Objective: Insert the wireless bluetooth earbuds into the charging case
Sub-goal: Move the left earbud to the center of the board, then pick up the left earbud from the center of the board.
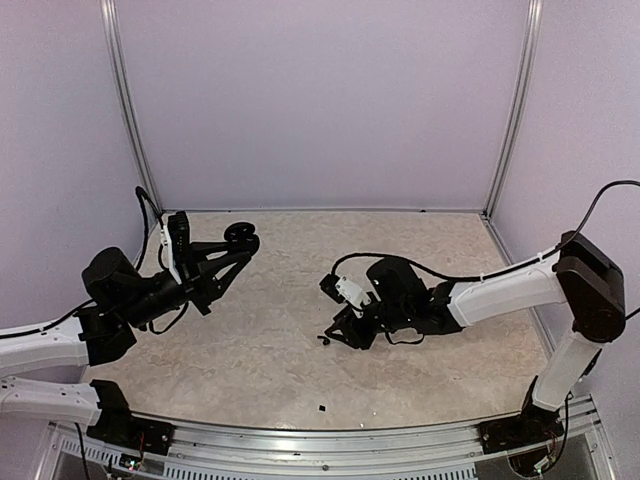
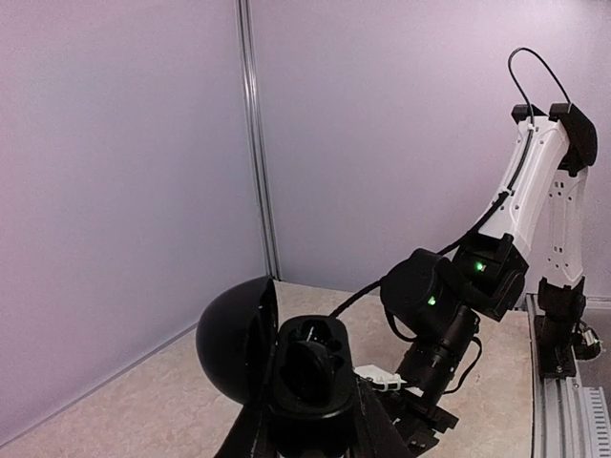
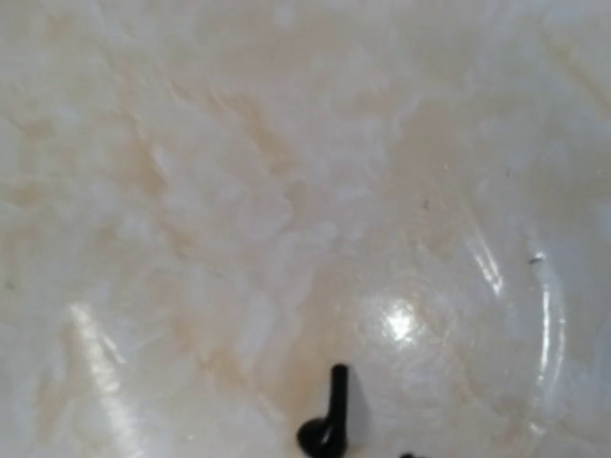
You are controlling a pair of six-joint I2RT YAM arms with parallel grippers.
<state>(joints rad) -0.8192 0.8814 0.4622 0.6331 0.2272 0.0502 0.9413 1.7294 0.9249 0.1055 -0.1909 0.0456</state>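
The charging case [image 2: 307, 367] is black, not white. Its round lid [image 2: 234, 339] stands open to the left, and I cannot tell what its dark wells hold. My left gripper [image 2: 315, 425] is shut on the case and holds it above the table at the left [image 1: 240, 238]. A small black earbud [image 3: 329, 425] with a short stem lies on the table at the bottom edge of the right wrist view. In the top view it [image 1: 323, 340] lies just left of my right gripper [image 1: 342, 332], which is low over the table. Its fingers do not show in its own view.
A second tiny black bit [image 1: 322, 408] lies on the table nearer the front rail [image 1: 330, 440]. The right arm [image 2: 449, 315] reaches across behind the case in the left wrist view. Purple walls close in the back and sides.
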